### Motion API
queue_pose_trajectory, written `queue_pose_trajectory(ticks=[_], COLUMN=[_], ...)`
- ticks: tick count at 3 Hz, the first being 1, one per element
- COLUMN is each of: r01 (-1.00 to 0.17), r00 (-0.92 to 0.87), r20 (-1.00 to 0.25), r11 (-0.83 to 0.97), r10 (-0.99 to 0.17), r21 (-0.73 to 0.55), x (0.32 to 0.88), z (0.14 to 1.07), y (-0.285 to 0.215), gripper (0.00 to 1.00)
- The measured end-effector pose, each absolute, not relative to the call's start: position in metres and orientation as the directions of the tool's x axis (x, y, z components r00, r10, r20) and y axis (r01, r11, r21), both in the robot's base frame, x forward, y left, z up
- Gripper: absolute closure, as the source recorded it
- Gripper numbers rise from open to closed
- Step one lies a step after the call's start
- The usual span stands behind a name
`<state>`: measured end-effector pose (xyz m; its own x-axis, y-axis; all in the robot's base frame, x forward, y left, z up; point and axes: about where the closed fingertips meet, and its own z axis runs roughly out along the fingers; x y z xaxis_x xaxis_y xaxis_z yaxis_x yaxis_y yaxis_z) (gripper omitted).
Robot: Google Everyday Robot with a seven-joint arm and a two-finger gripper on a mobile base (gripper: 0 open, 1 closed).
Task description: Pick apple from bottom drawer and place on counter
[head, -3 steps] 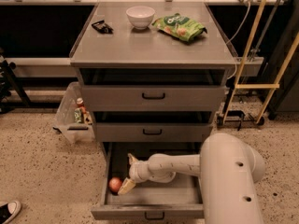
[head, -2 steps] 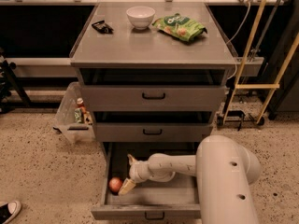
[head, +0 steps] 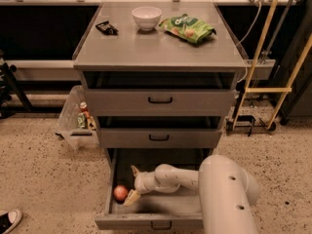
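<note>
The bottom drawer [head: 148, 219] is pulled open, showing a dark inside. The apple [head: 120, 193], small and red-orange, lies at the drawer's left front. My white arm reaches down into the drawer from the right. My gripper [head: 132, 185] is just right of the apple, with one pale finger [head: 131, 197] beside it at the front and the other finger [head: 135, 171] further back. The jaws stand open and hold nothing. The counter [head: 146, 45] is the grey top of the cabinet.
On the counter stand a white bowl [head: 146, 17], a green snack bag [head: 187, 28] and a small black object [head: 106, 28]. The two upper drawers [head: 160, 101] are slightly ajar. A clear bin [head: 75, 121] with bottles sits left of the cabinet. A yellow frame [head: 273, 89] stands right.
The arm has shifted slightly; the gripper stays beside the apple in the drawer. The apple has not moved.
</note>
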<state>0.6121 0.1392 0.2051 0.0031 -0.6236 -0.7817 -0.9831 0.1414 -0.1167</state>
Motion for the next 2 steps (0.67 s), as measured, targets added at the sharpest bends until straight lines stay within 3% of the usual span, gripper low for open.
queue_pose_trajectory(ticks=[2], r01=[-0.994], r00=[0.021], r20=[-0.825], r11=[0.077], r10=[-0.565], r21=[-0.078], x=[0.607], z=[0.161], y=[0.169], gripper=[0.00])
